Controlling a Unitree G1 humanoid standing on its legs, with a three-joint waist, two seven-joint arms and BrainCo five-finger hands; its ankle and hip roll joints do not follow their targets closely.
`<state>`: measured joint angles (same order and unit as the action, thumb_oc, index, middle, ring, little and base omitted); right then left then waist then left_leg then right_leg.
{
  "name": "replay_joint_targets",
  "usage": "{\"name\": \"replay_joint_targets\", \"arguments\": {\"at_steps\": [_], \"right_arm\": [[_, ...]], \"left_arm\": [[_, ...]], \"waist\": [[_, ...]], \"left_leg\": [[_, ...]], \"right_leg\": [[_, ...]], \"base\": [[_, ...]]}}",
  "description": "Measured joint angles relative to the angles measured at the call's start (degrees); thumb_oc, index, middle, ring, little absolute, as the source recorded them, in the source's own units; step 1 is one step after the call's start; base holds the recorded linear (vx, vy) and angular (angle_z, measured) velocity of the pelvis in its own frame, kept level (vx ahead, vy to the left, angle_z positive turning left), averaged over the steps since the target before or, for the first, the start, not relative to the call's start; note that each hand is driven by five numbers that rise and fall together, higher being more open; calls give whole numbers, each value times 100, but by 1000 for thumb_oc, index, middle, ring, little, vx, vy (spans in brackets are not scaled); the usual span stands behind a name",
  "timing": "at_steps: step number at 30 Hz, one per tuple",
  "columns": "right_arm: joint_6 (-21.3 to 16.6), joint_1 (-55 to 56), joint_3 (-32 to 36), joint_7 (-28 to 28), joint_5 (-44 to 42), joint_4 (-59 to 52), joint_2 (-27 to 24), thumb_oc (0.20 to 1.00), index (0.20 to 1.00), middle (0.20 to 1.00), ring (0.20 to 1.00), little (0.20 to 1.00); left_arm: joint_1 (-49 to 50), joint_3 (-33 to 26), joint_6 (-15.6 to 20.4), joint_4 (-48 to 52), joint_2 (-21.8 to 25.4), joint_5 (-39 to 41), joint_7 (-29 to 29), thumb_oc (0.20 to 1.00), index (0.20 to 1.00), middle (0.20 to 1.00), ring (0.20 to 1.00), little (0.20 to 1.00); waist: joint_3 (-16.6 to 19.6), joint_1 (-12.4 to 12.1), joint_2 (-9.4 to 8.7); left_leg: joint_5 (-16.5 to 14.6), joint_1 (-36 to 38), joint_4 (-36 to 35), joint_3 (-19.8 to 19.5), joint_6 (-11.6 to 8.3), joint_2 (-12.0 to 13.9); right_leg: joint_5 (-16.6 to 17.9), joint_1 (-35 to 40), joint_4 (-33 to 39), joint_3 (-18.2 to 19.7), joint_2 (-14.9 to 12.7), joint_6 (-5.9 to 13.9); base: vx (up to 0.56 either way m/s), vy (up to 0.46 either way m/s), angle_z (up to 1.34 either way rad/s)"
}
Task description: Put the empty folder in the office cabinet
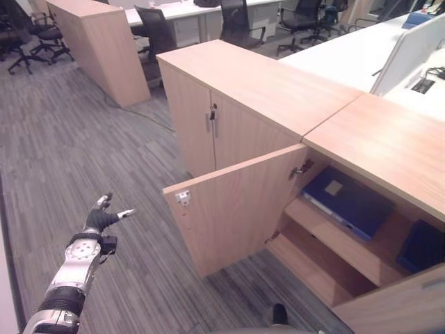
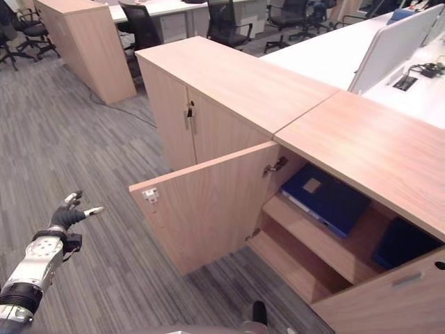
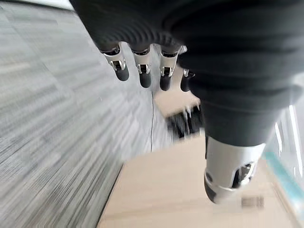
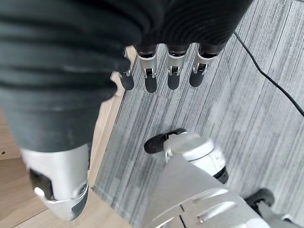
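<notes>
Folder (image 1: pixel 348 200), blue, lies flat on the upper shelf (image 1: pixel 334 240) of the open office cabinet (image 1: pixel 389 149), long axis running far-left to near-right. Left robot hand (image 1: pixel 102 217) hangs empty with fingers straight, well apart to the left beyond the open door (image 1: pixel 229 212). Right robot hand (image 4: pixel 71 71), fingers relaxed, holds nothing.

silver-grey arm, dark ribbed cover, dark-tipped robot hand (image 1: pixel 104 217)
</notes>
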<state>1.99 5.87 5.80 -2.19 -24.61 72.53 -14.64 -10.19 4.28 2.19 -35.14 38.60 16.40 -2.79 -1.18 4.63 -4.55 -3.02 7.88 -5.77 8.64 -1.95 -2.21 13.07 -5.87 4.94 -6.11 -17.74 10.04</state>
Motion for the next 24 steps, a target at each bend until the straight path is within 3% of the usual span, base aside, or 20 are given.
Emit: {"name": "replay_joint_targets", "arguments": {"at_steps": [4, 7, 13, 24], "right_arm": [[5, -25, -90, -31, 6, 5, 8, 1000, 1000, 1000, 1000, 1000], [4, -8, -89, -33, 30, 16, -6, 1000, 1000, 1000, 1000, 1000], [6, -40, -91, -45, 100, 25, -6, 1000, 1000, 1000, 1000, 1000], [79, -108, -118, -169, 99, 186, 3, 1000, 1000, 1000, 1000, 1000]], "left_arm": [[-301, 162, -26, 73, 12, 0, 133, 1000, 1000, 1000, 1000, 1000], [-539, 465, -33, 153, 16, 0, 192, 1000, 1000, 1000, 1000, 1000], [-912, 768, -36, 161, 4, 5, 354, 1000, 1000, 1000, 1000, 1000], [-1185, 1398, -42, 509, -13, 126, 778, 1000, 1000, 1000, 1000, 1000]], "waist": [[-36, -39, 0], [-42, -28, 6], [-62, 109, 5], [-57, 103, -5]], "left_leg": [[6, 85, 1, 95, -21, 122], [18, 141, 4, 108, -55, 170], [-14, 157, 1, 125, -57, 184], [-15, 173, 2, 125, -57, 184]], "right_leg": [[-126, 25, 3, -88, 115, -5], [-29, 40, 2, -105, 180, -45], [-22, 87, 2, -117, 183, -53], [-22, 102, 2, -125, 183, -53]], "base": [[25, 13, -13], [18, 0, -2], [3, -3, -1], [0, 0, 0]]}}
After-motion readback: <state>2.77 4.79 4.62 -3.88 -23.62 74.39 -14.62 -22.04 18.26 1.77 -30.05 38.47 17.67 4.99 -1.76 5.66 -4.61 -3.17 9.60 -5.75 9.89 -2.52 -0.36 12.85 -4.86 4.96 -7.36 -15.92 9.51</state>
